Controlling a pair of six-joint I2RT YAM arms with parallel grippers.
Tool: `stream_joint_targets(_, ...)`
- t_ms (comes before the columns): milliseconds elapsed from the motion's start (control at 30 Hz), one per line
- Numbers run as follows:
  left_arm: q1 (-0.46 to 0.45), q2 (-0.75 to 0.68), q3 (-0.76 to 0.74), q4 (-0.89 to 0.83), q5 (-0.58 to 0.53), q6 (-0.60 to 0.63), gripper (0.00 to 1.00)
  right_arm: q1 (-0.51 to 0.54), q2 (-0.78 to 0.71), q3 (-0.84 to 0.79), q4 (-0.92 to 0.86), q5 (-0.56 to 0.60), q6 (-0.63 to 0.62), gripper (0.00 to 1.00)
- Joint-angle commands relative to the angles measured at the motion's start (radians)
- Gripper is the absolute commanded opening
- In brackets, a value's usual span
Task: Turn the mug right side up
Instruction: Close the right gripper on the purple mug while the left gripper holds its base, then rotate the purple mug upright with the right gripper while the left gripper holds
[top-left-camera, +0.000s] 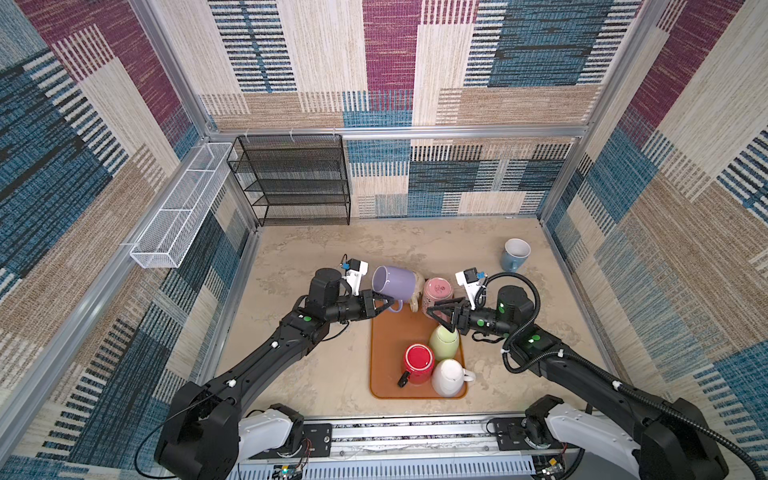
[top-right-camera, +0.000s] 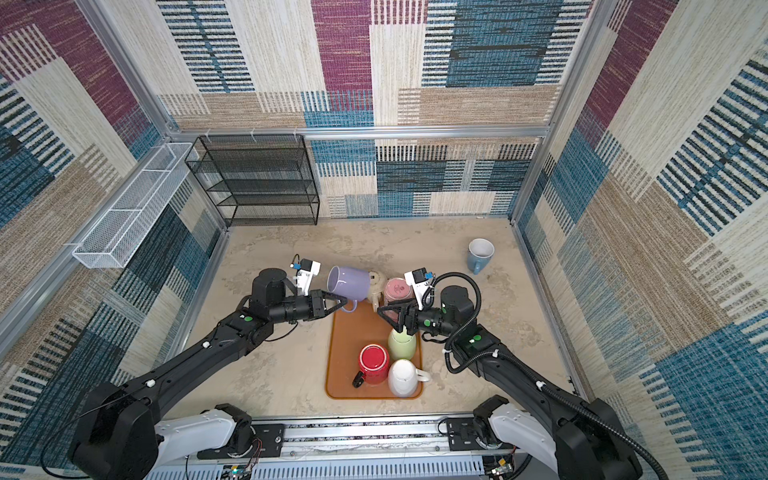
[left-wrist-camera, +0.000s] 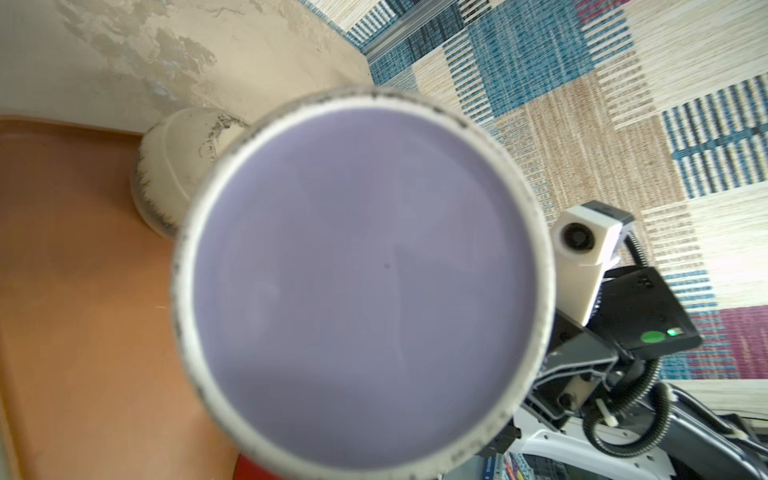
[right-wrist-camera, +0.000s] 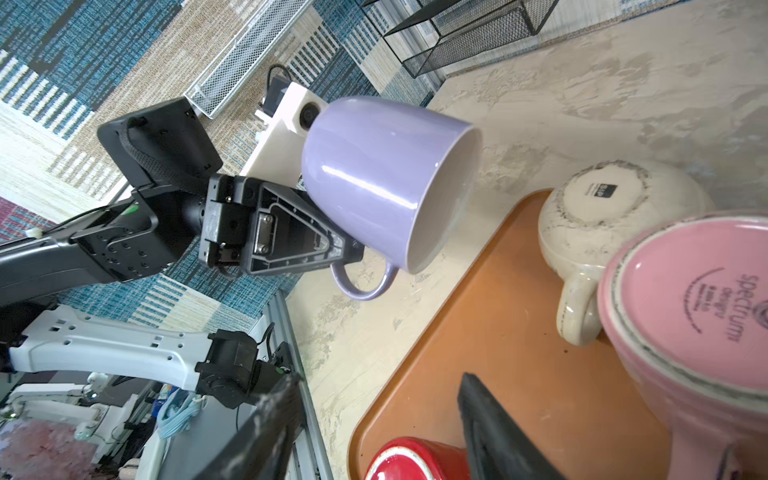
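Note:
My left gripper (top-left-camera: 387, 305) (top-right-camera: 343, 305) (right-wrist-camera: 349, 249) is shut on the handle of the lavender mug (top-left-camera: 397, 283) (top-right-camera: 351, 283) (right-wrist-camera: 386, 178). It holds the mug in the air over the tray's far left corner. The mug is tipped about onto its side, handle down. Its mouth faces the right arm. Its base (left-wrist-camera: 361, 282) fills the left wrist view and hides the jaws there. My right gripper (top-left-camera: 437, 311) (top-right-camera: 385, 314) (right-wrist-camera: 378, 424) is open and empty. It hangs over the orange tray (top-left-camera: 386, 357) (right-wrist-camera: 519, 332), beside the pink mug (top-left-camera: 438, 290) (right-wrist-camera: 685, 299).
Upside down at the tray's far end stand a cream mug (top-left-camera: 417, 297) (right-wrist-camera: 598, 208) and the pink one. Green (top-left-camera: 444, 343), red (top-left-camera: 419, 363) and white (top-left-camera: 449, 376) mugs stand inverted nearer me. A blue mug (top-left-camera: 515, 253) stands upright at far right. A black wire shelf (top-left-camera: 295, 178) is at back left.

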Motion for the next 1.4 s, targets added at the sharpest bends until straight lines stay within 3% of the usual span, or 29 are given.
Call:
stream_joint_targets(0, 0.007, 0.004, -0.016, 0.263, 0.079, -0.086, 0.00, -0.001, 0.018, -0.008, 0.137, -0.055, 0.063, 0.64)
stream_joint_targets(633, 0.015, 0.101, -0.004, 0.620, 0.133, -0.236, 0.00, -0.001, 0.198, 0.015, 0.541, -0.162, 0.272, 0.61)
stream_joint_targets(1033, 0.015, 0.104, 0.002, 0.700, 0.158, -0.272, 0.00, -0.001, 0.331, 0.073, 0.749, -0.199, 0.414, 0.63)
stream_joint_targets(1367, 0.011, 0.093, 0.002, 0.725, 0.176, -0.279, 0.00, 0.000, 0.451, 0.149, 0.917, -0.225, 0.564, 0.54)
